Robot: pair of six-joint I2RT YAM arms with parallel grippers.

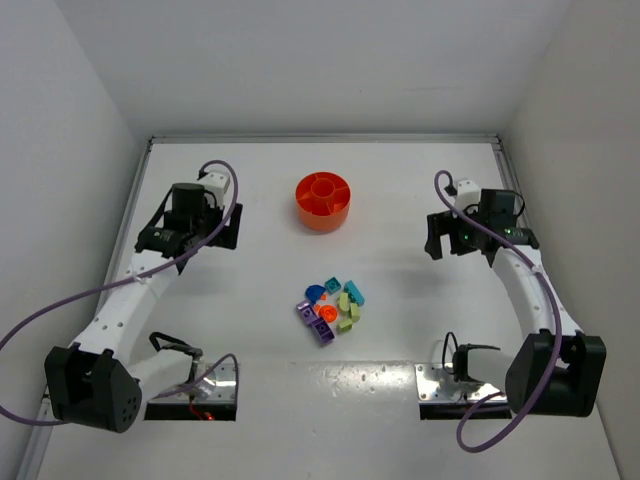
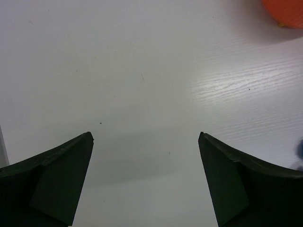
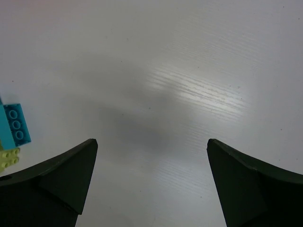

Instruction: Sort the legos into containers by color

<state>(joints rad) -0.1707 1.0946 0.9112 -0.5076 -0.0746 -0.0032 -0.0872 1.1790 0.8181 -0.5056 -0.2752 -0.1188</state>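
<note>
The legos (image 1: 331, 308) lie in a loose heap at the table's middle: purple (image 1: 323, 331), orange (image 1: 325, 313), blue (image 1: 314, 293), teal (image 1: 353, 293) and pale yellow-green (image 1: 344, 300) pieces. The round orange tray of containers (image 1: 323, 200) stands behind them, with nothing visible inside. My left gripper (image 1: 222, 230) hovers left of the tray, open and empty. My right gripper (image 1: 440, 236) hangs to the right of the heap, also open and empty. In the right wrist view, a teal brick (image 3: 17, 124) and a yellow-green one (image 3: 8, 158) sit at the left edge, outside the gripper (image 3: 152, 142).
Tall walls fence the white table (image 1: 400, 180) at the left, back and right. Two metal base plates (image 1: 445, 385) sit at the near edge with purple cables looping over them. The tray's edge (image 2: 286, 12) shows at the top right of the left wrist view, far from the gripper (image 2: 146, 137).
</note>
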